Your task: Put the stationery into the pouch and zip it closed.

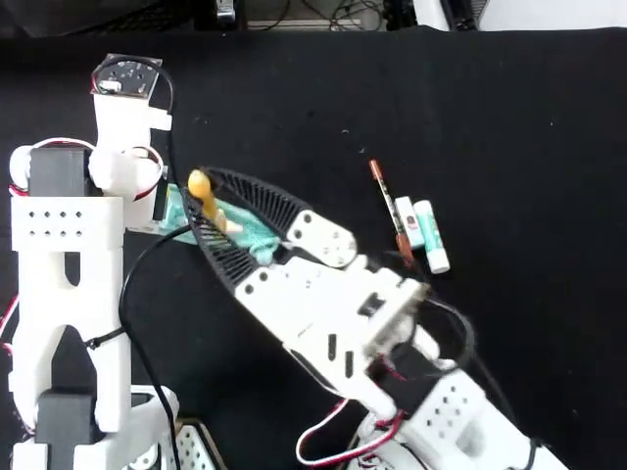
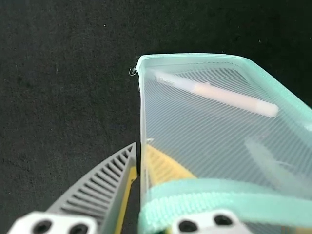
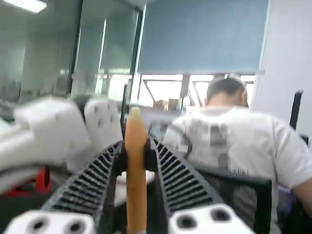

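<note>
while ribbed right gripper (image 3: 136, 146) clamps orange pen (image 3: 135, 190), left gripper (image 2: 141, 148) pinches striped pouch (image 2: 209, 141).

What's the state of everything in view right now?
pouch: clamped in left gripper, one pen inside, zip unclear
orange pen: held in right gripper, over the pouch
brown pen: loose on table
white stick: loose on table beside brown pen

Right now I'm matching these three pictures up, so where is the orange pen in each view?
High view: orange pen left of centre, overlapping the teal pouch.
Left wrist view: cannot tell; the yellow behind the pouch wall may be the left claw's own finger.
Right wrist view: upright, low centre, in the right claw.
Shared landmark: the white left arm beside it.
</note>
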Motion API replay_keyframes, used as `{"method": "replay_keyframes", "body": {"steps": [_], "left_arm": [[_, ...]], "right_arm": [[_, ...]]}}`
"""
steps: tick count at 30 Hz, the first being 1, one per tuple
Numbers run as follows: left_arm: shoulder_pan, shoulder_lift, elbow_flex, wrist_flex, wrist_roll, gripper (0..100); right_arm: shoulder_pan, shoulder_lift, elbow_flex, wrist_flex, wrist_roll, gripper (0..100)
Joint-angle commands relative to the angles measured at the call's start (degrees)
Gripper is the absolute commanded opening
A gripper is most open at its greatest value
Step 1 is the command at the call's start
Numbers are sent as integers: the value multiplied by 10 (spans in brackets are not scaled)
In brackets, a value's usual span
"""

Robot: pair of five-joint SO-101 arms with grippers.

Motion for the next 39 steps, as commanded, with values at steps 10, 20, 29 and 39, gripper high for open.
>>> {"method": "replay_keyframes", "body": {"steps": [10,20,29,39], "left_arm": [[-4,0,3,7,-4,30],[-4,0,2,7,-4,30],[-4,0,3,7,-4,30],[-1,0,-1,7,-4,30]], "right_arm": [[3,2,12,164,-5,80],[-14,0,-269,534,-6,275],[342,5,-317,621,-11,160],[457,44,-7,488,47,158]]}}
